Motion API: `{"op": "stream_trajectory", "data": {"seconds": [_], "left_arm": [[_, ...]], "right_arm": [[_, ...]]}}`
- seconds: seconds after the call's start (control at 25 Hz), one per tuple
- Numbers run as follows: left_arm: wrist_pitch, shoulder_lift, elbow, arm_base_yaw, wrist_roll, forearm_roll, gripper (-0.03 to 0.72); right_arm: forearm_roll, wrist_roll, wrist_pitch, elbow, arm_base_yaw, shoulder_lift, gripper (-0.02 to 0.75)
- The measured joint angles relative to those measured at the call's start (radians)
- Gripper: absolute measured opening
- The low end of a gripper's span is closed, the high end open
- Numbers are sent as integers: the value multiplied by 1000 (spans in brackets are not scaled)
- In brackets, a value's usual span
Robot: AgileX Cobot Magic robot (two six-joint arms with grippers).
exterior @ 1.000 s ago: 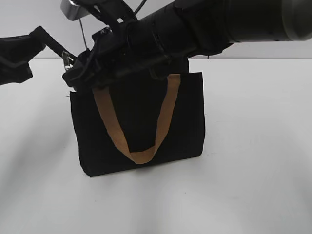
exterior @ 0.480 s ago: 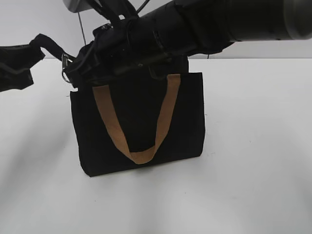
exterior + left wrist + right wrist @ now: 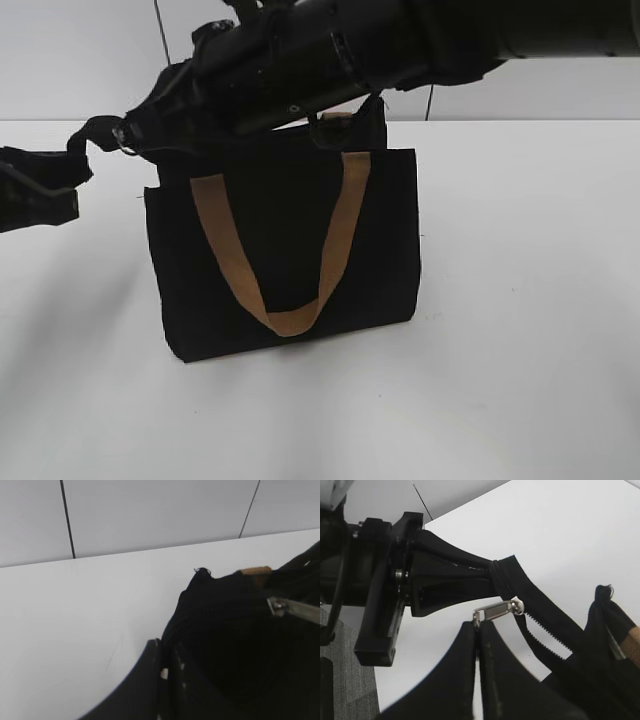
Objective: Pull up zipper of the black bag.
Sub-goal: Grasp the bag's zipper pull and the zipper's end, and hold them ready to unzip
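Observation:
The black bag (image 3: 290, 270) stands upright on the white table, a tan handle strap (image 3: 335, 230) hanging down its front. My right gripper (image 3: 479, 625) is shut on the silver zipper pull tab (image 3: 496, 611), at the bag's top left corner in the exterior view (image 3: 124, 140). The zip teeth behind the slider lie apart (image 3: 555, 630). My left gripper (image 3: 162, 670) is shut on the black fabric end of the zip line; in the exterior view it sits left of the bag (image 3: 72, 175). The pull tab also shows in the left wrist view (image 3: 292, 609).
The white table (image 3: 520, 330) runs wide around the bag, with a pale wall behind it. My right arm (image 3: 400, 40) crosses above the bag's top from the upper right. The second tan strap end (image 3: 255, 571) peeks out at the bag's mouth.
My right gripper has risen a little and closed on the pull tab. My left gripper has dropped lower, still holding the fabric end. The bag has stayed put.

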Motion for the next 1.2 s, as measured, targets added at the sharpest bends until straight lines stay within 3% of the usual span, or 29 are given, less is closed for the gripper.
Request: {"op": "stream_trajectory", "data": {"seconds": [0.56,1.2], "left_arm": [[48,9,0,-1,0,0,2],[211,9,0,-1,0,-15,2]], "right_arm": [[-14,55,36,0,-153,0,-1],[-364,224,46,0,-172,-2,-1]]}}
